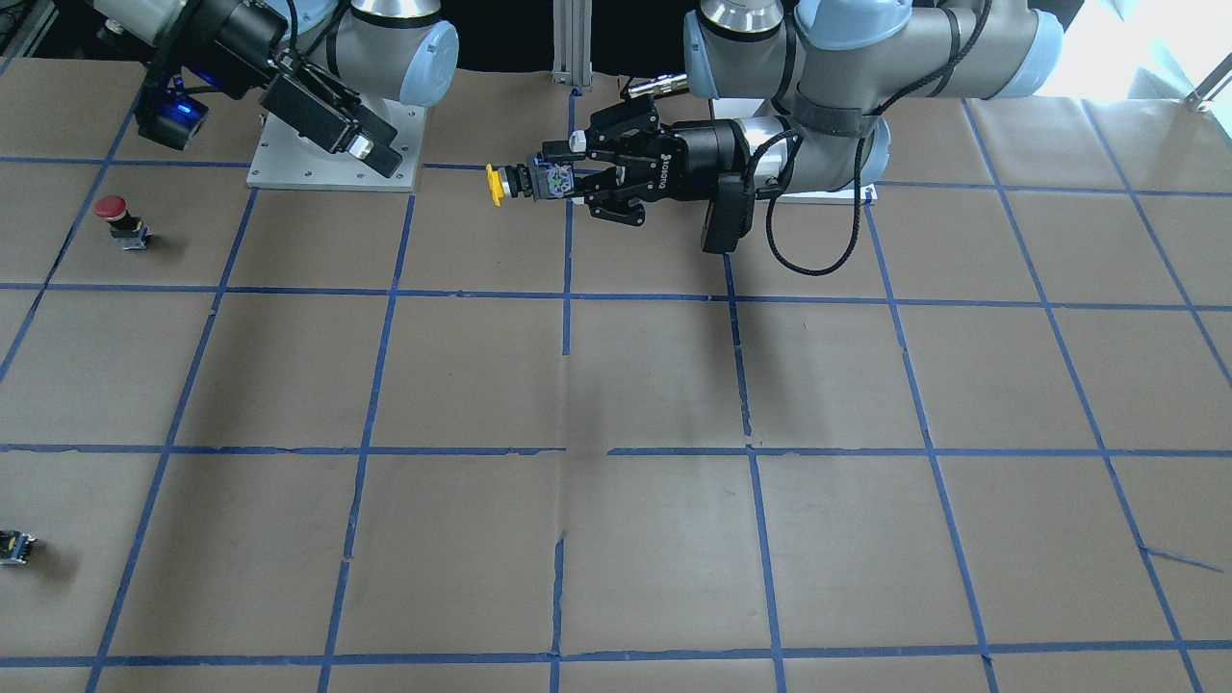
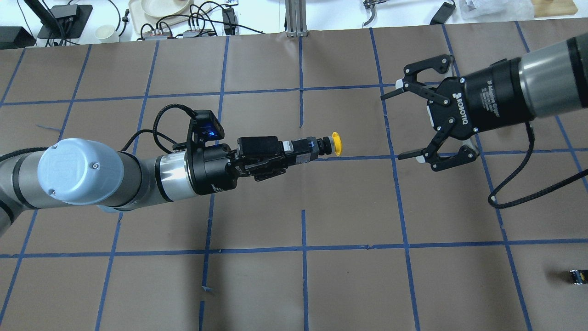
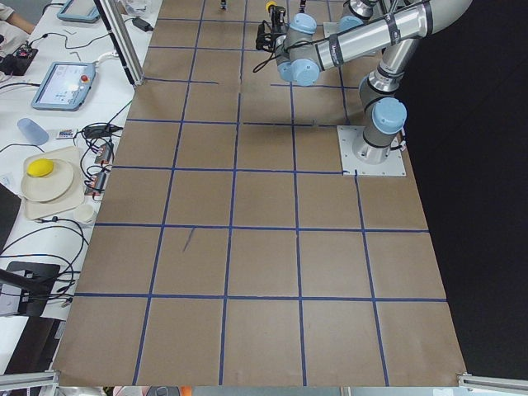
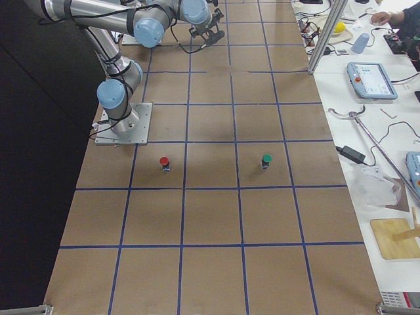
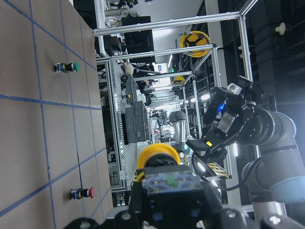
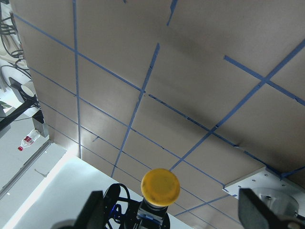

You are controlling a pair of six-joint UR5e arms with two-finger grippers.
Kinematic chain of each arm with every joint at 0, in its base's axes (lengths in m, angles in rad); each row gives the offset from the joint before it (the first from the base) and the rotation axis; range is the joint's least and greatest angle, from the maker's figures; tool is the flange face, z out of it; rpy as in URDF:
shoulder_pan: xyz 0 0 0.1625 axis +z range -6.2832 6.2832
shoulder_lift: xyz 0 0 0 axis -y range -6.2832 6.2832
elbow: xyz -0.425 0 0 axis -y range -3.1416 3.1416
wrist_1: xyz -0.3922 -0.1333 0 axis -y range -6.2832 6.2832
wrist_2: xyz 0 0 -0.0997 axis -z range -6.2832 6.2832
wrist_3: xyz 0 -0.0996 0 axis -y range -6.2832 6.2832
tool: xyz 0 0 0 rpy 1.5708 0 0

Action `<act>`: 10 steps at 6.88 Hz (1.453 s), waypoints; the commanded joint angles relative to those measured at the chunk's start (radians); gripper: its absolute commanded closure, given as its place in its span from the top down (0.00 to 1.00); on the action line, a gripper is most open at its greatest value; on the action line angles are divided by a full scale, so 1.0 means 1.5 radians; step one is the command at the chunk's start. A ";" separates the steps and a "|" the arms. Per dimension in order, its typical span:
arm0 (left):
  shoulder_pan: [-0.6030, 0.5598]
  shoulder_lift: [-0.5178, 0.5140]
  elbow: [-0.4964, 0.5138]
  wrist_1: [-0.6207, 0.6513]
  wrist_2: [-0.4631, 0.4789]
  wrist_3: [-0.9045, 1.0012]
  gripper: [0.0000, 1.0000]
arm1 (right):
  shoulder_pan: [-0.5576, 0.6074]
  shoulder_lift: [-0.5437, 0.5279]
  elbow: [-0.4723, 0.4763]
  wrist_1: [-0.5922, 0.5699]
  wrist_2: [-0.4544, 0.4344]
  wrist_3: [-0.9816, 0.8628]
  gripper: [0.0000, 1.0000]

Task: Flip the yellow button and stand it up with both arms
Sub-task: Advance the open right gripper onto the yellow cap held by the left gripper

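Observation:
The yellow button [image 2: 336,144] is held in the air above the table's middle, lying sideways with its cap pointing toward my right gripper. My left gripper [image 2: 304,150] is shut on its black-and-grey body; it also shows in the front-facing view [image 1: 553,180], with the yellow cap [image 1: 494,185] sticking out past the fingers. My right gripper [image 2: 395,127] is open and empty, facing the cap with a gap between them. The right wrist view looks straight at the cap [image 6: 160,185]. The left wrist view shows the cap [image 5: 158,157] with the right gripper beyond it.
A red-capped button [image 1: 114,217] stands on the table on my right side, and a green-capped one [image 4: 266,159] stands farther out. Cables and dishes [image 2: 161,9] line the far edge.

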 commanded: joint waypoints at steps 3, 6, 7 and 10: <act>-0.011 0.017 -0.002 -0.023 -0.026 -0.005 0.26 | 0.047 0.018 0.041 -0.036 0.030 -0.003 0.99; -0.011 0.017 -0.002 -0.023 -0.027 -0.005 0.26 | 0.095 0.056 0.030 -0.095 0.040 0.013 0.99; -0.012 0.017 -0.002 -0.023 -0.027 -0.005 0.26 | 0.096 0.058 0.030 -0.096 0.041 0.035 0.96; -0.011 0.018 -0.003 -0.023 -0.027 -0.004 0.26 | 0.096 0.055 0.030 -0.095 0.042 0.036 0.59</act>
